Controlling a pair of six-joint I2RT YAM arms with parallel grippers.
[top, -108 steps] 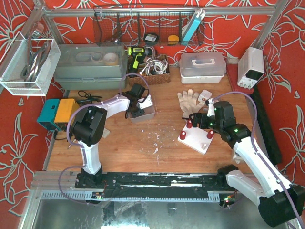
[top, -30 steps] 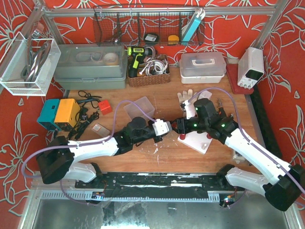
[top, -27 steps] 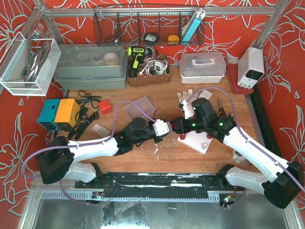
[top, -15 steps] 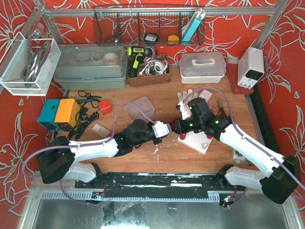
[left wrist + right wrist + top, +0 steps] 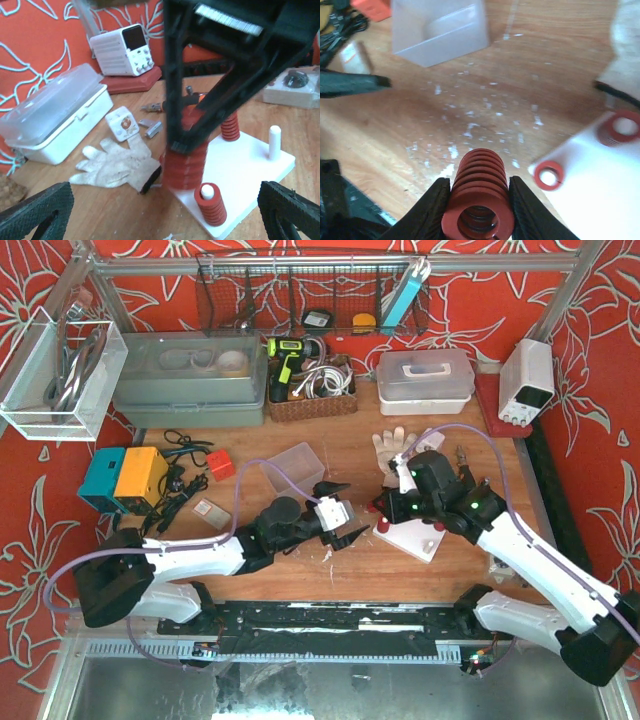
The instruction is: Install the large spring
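The large spring (image 5: 479,200), a red coil, is clamped between the black fingers (image 5: 432,210) of my right gripper (image 5: 479,212), which is shut on it. It hangs just above the near-left corner of the white peg plate (image 5: 420,542). In the left wrist view the large spring (image 5: 186,167) is straight ahead, beside a small red spring (image 5: 210,202) on its peg. Another small spring (image 5: 230,127) and a bare white peg (image 5: 275,140) stand further back. My left gripper (image 5: 338,513) is wide open and holds nothing, a short way left of the right gripper (image 5: 385,505).
A clear plastic bin (image 5: 293,466) sits behind the left gripper and a white glove (image 5: 393,448) behind the plate. At the back are a grey tote (image 5: 190,380), a white lidded box (image 5: 425,380) and a power supply (image 5: 526,380). A red block (image 5: 221,464) lies left.
My right gripper has shut on the large spring. My left gripper, which was shut on it, has opened wide and drawn back to the left.
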